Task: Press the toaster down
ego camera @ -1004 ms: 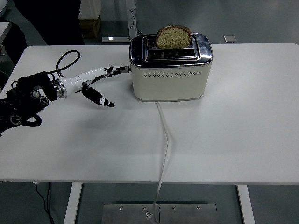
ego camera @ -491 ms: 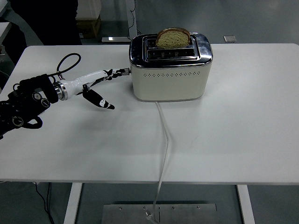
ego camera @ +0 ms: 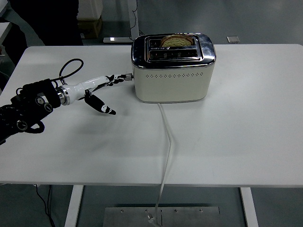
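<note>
Left hand (ego camera: 102, 87) reaching toward 3 o'clock, fingers spread, fingertips (ego camera: 124, 76) at toaster (ego camera: 171, 68) lever, contact hard to judge. Bread (ego camera: 177, 40) mostly sunk in slot.

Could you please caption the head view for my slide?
Left hand reaches the toaster's side lever; bread sits low in its slot.

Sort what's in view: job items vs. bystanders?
Job:
toaster
lever at its left end
bread, sunk low in the slot
left hand, fingers at the lever

Bystanders:
cord
table
box on the floor behind
</note>
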Available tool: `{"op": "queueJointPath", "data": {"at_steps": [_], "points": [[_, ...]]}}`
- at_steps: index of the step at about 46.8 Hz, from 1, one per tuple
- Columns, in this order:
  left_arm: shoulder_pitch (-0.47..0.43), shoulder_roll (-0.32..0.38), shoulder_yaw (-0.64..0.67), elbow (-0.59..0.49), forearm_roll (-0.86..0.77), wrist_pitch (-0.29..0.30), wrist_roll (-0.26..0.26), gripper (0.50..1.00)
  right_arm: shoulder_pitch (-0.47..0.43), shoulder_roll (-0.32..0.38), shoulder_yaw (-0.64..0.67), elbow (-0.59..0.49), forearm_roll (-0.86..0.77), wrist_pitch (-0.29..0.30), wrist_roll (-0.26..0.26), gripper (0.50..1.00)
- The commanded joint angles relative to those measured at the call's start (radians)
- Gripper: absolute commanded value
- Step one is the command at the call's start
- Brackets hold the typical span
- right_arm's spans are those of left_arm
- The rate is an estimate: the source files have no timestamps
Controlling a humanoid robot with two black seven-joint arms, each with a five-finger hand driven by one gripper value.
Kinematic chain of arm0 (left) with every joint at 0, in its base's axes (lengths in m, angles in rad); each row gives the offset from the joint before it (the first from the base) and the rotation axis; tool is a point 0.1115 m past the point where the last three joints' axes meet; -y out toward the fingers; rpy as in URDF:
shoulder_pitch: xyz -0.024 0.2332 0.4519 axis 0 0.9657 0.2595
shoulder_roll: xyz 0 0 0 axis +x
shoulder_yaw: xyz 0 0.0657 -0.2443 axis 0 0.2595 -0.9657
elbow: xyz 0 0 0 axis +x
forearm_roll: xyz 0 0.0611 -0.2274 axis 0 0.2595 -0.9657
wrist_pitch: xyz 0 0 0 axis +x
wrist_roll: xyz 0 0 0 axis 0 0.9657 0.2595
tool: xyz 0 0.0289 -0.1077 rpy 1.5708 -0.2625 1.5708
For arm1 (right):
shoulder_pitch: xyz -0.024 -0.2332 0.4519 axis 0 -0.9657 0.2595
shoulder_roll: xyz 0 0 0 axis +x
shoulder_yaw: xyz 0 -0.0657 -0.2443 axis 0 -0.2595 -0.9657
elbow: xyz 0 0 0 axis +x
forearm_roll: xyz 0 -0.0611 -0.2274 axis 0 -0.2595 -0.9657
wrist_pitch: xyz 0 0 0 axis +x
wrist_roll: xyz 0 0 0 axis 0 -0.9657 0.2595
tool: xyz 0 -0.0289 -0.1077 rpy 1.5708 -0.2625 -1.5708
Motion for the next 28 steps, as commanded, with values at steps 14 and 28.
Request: {"op": "queueJointPath", "data": {"at_steps": [14,28], "points": [[0.015,-0.026,0.01,0.034,-0.003,0.002,0.0,1.0,0.0,0.0,-0.001,0.0,0.001,0.0,0.0,0.998],[0.029,-0.037,0.012,0.037,-0.008,0.002,0.0,1.0,0.0,0.0,-0.001,0.0,0.001,0.0,0.0,0.998]]}}
